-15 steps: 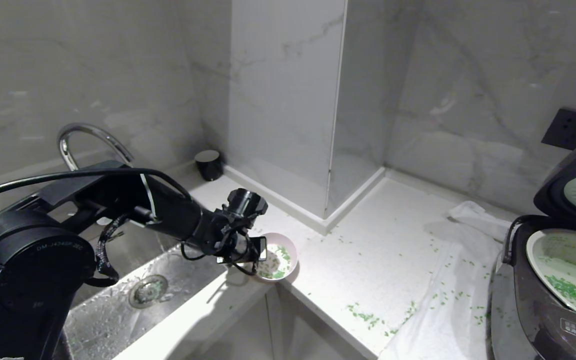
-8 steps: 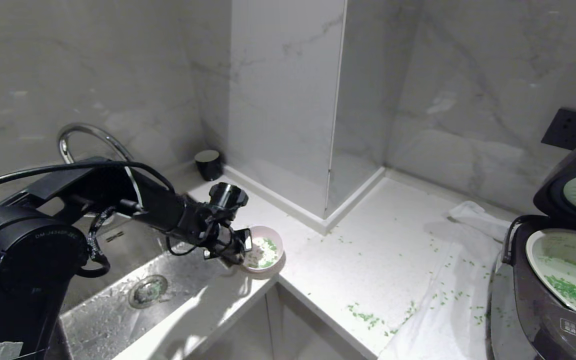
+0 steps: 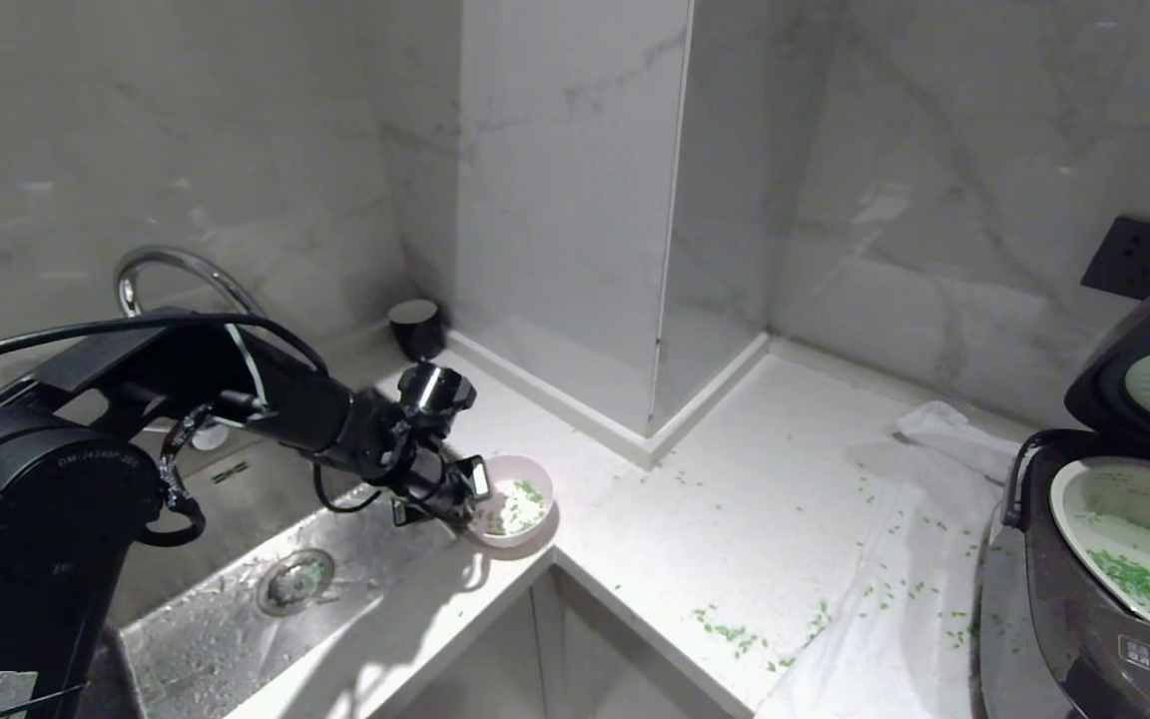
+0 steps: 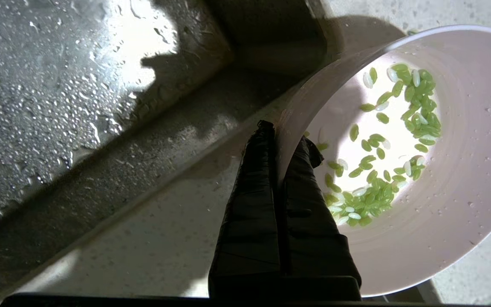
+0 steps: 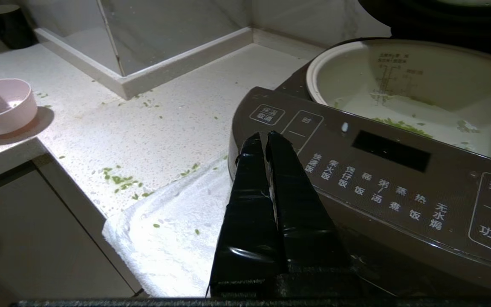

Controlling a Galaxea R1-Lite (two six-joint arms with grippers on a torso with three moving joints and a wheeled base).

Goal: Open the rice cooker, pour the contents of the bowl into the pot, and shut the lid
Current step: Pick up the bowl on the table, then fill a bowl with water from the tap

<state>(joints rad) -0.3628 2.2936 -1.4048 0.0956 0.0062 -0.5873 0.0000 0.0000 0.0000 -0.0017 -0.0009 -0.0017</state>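
The pale pink bowl stands low at the counter corner beside the sink, roughly level. Green contents lie on its white inside. My left gripper is shut on the bowl's rim, one finger inside and one outside. At the far right the rice cooker stands with its lid raised. Its white pot holds some green bits. My right gripper hangs shut and empty before the cooker's button panel.
A wet steel sink with a curved faucet lies left of the bowl. A dark cup stands by the wall. A white towel lies under the cooker. Spilled green bits dot the counter and towel.
My left gripper has carried the bowl leftwards towards the sink edge and lower. The bowl has gone from tilted to nearly level. The cooker and right arm have not moved.
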